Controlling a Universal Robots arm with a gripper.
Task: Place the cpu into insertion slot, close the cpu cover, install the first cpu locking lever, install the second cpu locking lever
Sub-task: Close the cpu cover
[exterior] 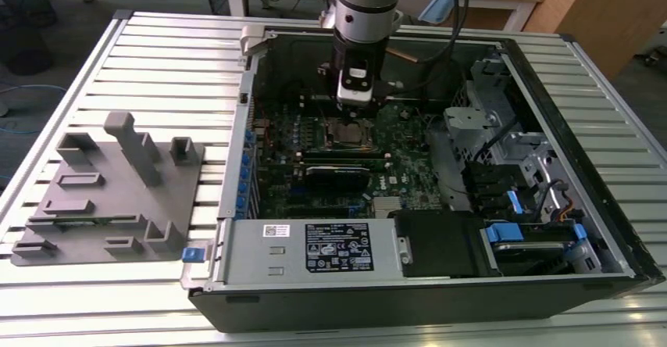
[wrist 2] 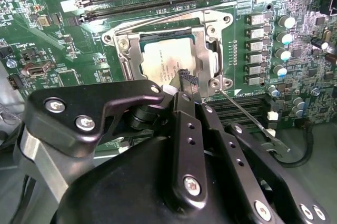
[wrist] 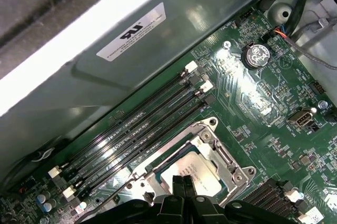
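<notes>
The cpu [wrist 2: 163, 58] lies flat in the insertion slot [exterior: 344, 132] on the green board, its silver-grey top [wrist: 192, 169] showing through the cutout. The cpu cover [wrist 2: 202, 50] is down around it, its silvery frame [wrist: 221, 155] resting on the socket. My gripper [wrist 2: 185, 81] hangs straight above the socket [exterior: 352, 112], fingers [wrist: 176, 187] shut together with the tips at the cover's edge over the chip. A thin wire locking lever [wrist 2: 247, 116] sticks out slantwise from the socket corner, unlatched. Another wire lever [wrist: 105, 200] runs beside the opposite side.
Long black memory slots [wrist: 142, 124] run close beside the socket. A coin battery [wrist: 256, 56] sits further off. The case wall [wrist: 105, 61] rises behind the slots. A black card [exterior: 336, 177], the power supply [exterior: 312, 249] and drive bays [exterior: 521, 183] crowd the case. A grey fixture [exterior: 109, 191] lies outside.
</notes>
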